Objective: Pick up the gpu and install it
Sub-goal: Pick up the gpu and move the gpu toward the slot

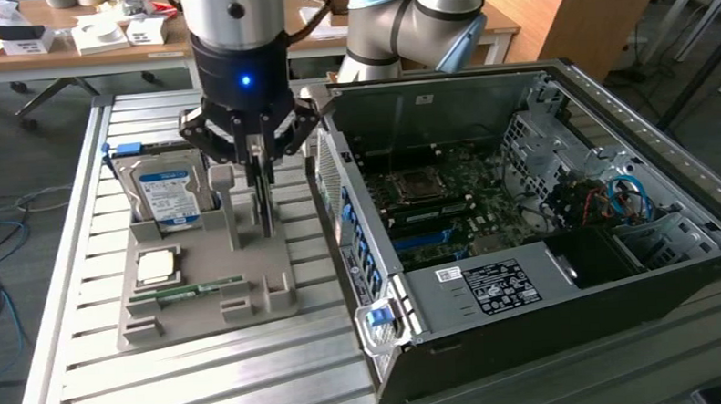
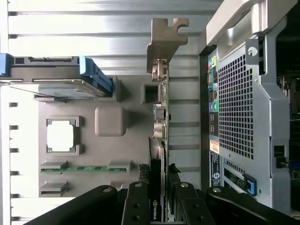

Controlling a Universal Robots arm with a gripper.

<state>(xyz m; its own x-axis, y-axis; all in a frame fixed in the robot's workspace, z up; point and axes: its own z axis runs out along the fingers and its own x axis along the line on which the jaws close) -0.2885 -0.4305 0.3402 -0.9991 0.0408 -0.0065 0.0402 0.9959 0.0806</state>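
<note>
The gpu (image 1: 265, 204) stands on edge, a thin dark card at the slotted grey holder (image 1: 207, 304), beside the open computer case (image 1: 486, 288). My gripper (image 1: 260, 170) hangs straight above it, fingers down either side of the card's top edge. In the wrist view the gpu (image 2: 159, 117) appears edge-on, its metal end bracket (image 2: 165, 40) at the far end. My gripper (image 2: 158, 190) is shut on the labelled end of the gpu. Whether the card's lower edge still sits in its slot is hidden.
The holder (image 2: 110, 122) also carries a silver hard drive (image 1: 171, 192) with a blue-white label, a square processor (image 1: 156, 264) and a green memory stick (image 1: 200, 288). The case lies open with its motherboard (image 1: 433, 199) exposed. Its perforated rear panel (image 2: 236, 103) is close beside the card.
</note>
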